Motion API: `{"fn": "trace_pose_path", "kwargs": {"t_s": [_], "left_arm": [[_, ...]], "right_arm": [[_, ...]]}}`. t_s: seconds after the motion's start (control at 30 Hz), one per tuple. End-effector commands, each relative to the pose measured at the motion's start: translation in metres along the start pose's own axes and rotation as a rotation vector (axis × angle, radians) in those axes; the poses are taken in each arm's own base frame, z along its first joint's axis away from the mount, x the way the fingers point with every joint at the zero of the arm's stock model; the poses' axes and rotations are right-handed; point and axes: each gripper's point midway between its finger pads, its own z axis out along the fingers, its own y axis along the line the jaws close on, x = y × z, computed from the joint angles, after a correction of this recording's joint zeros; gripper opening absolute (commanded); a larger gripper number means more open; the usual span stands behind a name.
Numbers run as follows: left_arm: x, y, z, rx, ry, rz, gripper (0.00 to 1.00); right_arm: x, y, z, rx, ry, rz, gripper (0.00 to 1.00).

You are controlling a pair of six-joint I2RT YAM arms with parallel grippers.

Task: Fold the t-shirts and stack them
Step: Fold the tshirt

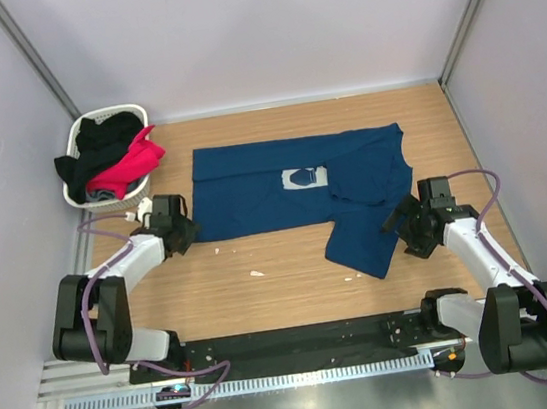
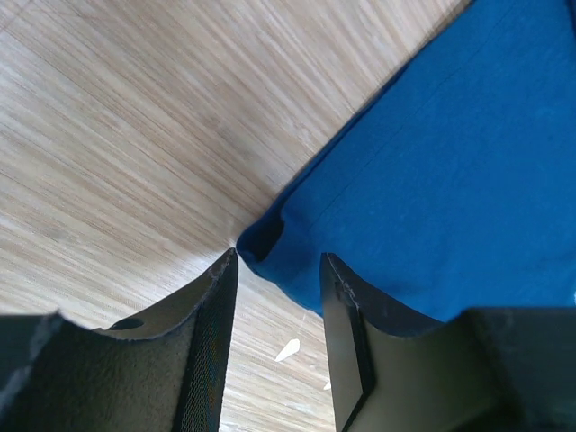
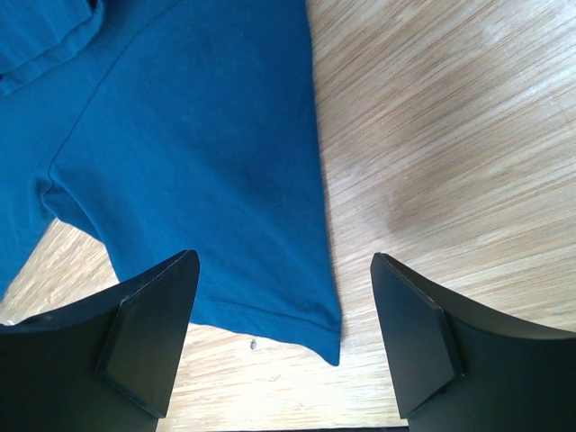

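Navy tee (image 1: 293, 197) lies spread flat mid-worktop, chest side up, w/ the pale square print (image 1: 302, 176) showing near its centre. Its L half is smooth and roughly rectangular. The R half is rumpled, w/ one part doubled over and a flap running down toward the near edge.

My L hand (image 1: 177, 225) is at the tee's near-L corner, low over the wood. In the L wrist view that corner of the navy tee (image 2: 450, 180) curls up a bit and sits right at the tips of my L hand (image 2: 279, 261). Fingers are part spread w/ bare wood visible in the gap btwn them, so nothing is pinched.

My R hand (image 1: 412, 222) is just beside the flap's R edge. In the R wrist view the hemmed corner of the navy tee (image 3: 180, 162) lies btwn the fingers of my R hand (image 3: 283, 261). Those are spread wide, the L one over the cloth, the R one over bare wood.

Pink tee (image 1: 132, 163) and black tee (image 1: 99, 142) are bunched in the white basket (image 1: 130, 110) at the far-L corner, both spilling over its rim, well apart from the navy one.

Worktop (image 1: 264, 286) is light wood grain. A few small pale scraps (image 1: 256, 273) lie near the tee's front edge, and one shows in the L wrist view (image 2: 288, 349).
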Motion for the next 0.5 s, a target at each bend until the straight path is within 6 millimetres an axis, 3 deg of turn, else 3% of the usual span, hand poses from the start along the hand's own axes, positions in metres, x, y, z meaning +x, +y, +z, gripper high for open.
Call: {"fn": "trace_pose_path", "kwargs": {"t_s": [0.0,0.3,0.4,0.47], "left_arm": [[-0.006,-0.001,0.006,0.004,-0.041,-0.023,0.43],[0.000,0.011,0.013,-0.043,-0.029,-0.017,0.45],[0.004,0.010,0.017,-0.038,-0.010,-0.019,0.42],[0.006,0.009,0.020,-0.032,-0.005,-0.022,0.33]], "right_arm": [[0.004,0.004,-0.001,-0.018,0.018,-0.002,0.83],[0.008,0.011,-0.001,0.011,0.050,-0.035,0.84],[0.014,0.018,-0.001,0.001,0.061,-0.047,0.84],[0.016,0.019,-0.002,0.000,0.062,-0.050,0.84]]}}
